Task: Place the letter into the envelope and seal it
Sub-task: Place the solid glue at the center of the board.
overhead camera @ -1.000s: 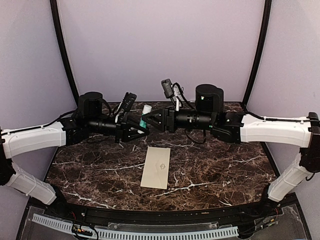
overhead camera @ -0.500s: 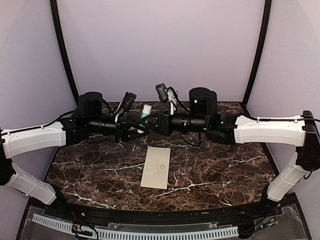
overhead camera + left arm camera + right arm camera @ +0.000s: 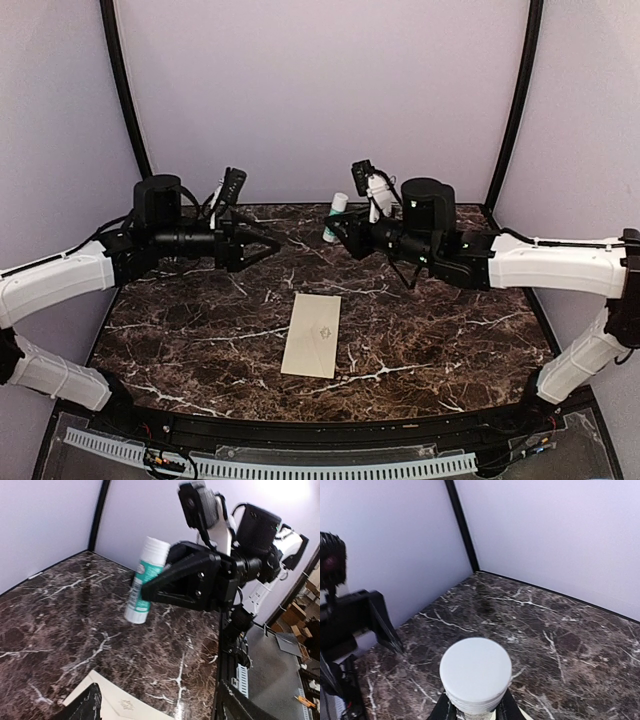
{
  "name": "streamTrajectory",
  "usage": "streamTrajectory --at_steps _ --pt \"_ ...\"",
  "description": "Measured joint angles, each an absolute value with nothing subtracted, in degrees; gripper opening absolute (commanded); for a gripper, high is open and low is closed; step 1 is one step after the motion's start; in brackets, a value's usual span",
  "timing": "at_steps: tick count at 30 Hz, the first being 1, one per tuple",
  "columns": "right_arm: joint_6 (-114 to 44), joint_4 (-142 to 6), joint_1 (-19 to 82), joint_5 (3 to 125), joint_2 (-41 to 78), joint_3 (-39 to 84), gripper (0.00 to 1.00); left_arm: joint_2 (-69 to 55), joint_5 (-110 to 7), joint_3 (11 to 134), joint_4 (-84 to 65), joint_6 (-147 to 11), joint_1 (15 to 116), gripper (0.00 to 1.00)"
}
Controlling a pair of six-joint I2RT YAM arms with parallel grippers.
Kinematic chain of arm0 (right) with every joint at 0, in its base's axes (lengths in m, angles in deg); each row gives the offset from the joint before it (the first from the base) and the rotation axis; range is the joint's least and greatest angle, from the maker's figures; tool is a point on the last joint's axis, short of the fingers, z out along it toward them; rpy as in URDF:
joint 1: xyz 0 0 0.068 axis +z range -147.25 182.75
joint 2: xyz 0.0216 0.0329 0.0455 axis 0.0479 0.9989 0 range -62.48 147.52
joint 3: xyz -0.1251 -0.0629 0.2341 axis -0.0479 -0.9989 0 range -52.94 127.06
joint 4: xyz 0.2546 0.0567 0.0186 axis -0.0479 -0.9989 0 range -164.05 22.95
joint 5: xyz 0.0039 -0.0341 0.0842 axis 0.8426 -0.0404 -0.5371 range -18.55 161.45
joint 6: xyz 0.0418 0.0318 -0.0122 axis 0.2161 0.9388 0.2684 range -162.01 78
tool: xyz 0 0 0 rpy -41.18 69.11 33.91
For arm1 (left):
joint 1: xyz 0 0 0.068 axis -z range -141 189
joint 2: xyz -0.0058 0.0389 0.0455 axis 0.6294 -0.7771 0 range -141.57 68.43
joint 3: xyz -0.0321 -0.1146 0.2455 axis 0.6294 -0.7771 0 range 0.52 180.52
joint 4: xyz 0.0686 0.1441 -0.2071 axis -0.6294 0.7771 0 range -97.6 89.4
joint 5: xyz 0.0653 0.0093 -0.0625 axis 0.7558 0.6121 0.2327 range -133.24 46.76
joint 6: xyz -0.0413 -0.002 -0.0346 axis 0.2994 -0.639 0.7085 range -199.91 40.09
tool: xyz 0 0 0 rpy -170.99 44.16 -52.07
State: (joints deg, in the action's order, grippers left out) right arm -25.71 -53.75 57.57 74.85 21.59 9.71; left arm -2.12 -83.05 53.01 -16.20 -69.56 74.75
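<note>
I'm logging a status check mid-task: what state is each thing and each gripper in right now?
envelope: lying flat on the table, emblem side up, untouched.
glue stick: capped, held in the air, tilted.
right gripper: shut on the glue stick.
left gripper: open, empty.

glue stick [image 3: 144, 580]: white-green, tilted, above table | table [image 3: 450, 330]: dark marble

Soft, even light, faint shadows. Glare bleaches the wall [image 3: 285, 492] above the right claw [image 3: 148, 587]; the glue stick [image 3: 475, 675] in it looks soft.
</note>
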Motion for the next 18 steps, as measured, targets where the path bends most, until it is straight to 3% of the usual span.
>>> streamTrajectory --at_steps 9,18 --pt "-30.2 -50.4 54.7 87.0 28.1 0.9 0.06 1.1 -68.1 54.8 -7.8 -66.1 54.2 0.81" --pt "-32.6 -41.6 54.1 92.2 37.6 -2.9 0.05 6.5 -59.6 53.2 -5.7 -65.3 50.7 0.82"
